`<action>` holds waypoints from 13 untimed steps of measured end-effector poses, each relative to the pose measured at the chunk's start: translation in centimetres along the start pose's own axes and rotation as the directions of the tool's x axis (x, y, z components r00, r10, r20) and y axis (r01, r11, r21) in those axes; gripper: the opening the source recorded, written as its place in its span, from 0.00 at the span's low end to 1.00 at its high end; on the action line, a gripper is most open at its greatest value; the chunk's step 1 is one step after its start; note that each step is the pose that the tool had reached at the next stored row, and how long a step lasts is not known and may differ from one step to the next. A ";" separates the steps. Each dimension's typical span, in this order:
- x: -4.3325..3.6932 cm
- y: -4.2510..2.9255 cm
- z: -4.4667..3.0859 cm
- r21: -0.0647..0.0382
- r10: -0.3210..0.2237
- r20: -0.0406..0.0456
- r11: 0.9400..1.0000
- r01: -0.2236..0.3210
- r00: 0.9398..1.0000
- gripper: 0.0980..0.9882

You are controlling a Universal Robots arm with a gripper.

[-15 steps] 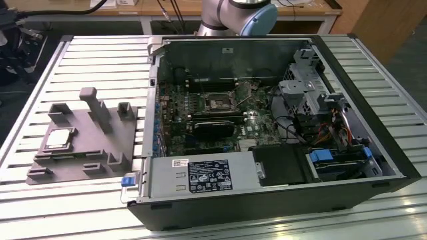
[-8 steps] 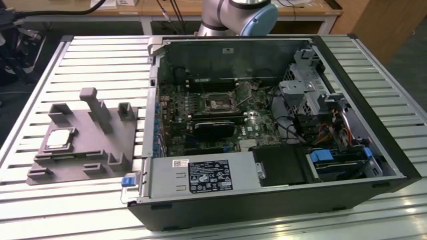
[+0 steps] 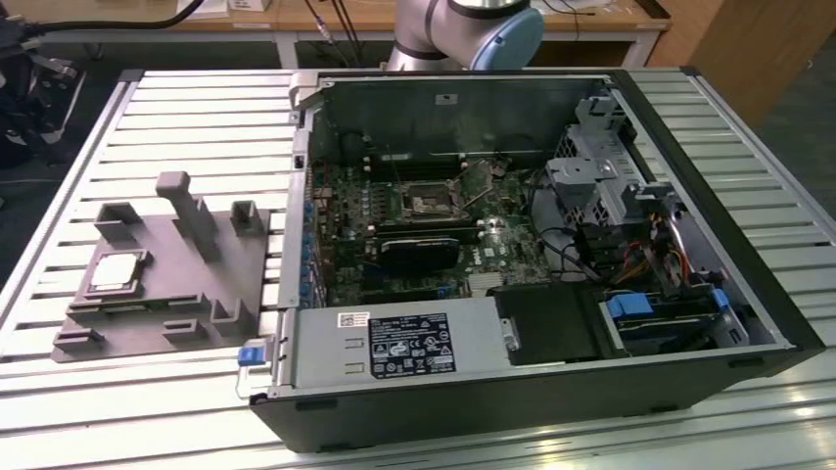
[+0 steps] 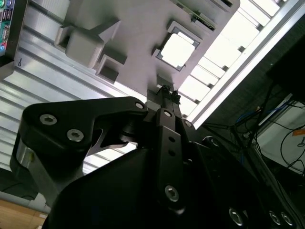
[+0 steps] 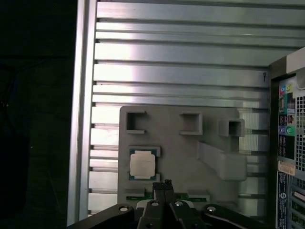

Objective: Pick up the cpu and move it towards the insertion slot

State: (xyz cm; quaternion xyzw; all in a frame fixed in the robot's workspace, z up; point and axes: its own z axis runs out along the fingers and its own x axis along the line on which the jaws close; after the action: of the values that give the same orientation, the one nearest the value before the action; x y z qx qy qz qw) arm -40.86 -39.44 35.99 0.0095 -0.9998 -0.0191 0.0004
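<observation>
The gripper [image 5: 162,184], fingers together and empty, hangs near the cpu [image 5: 142,163], which lies in a square pocket of the grey fixture [image 5: 181,157], well apart from the slot [image 3: 429,204] on the board [image 3: 503,257] inside the open case [image 3: 523,411].

Cpu [image 5: 142,163] lid looked silvery metal, dull sheen. Fixture plate [image 5: 176,148] was matt grey plastic. Table [image 5: 181,71] was ribbed aluminium, glaring bright. Gripper [image 5: 162,183] was black, satin, with shiny screw heads. Insertion slot [image 3: 428,204] frame glinted, bare metal.
</observation>
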 end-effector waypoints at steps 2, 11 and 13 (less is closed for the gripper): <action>0.10 0.01 0.00 0.000 0.000 0.000 1.000 0.000 1.000 0.01; 0.87 0.01 0.10 0.000 0.000 0.000 1.000 0.000 1.000 0.01; 1.11 0.02 0.15 0.000 0.000 0.000 1.000 0.000 1.000 0.01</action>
State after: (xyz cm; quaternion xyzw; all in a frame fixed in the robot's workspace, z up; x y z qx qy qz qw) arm -41.98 -39.44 35.84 0.0096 -0.9998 -0.0191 0.0006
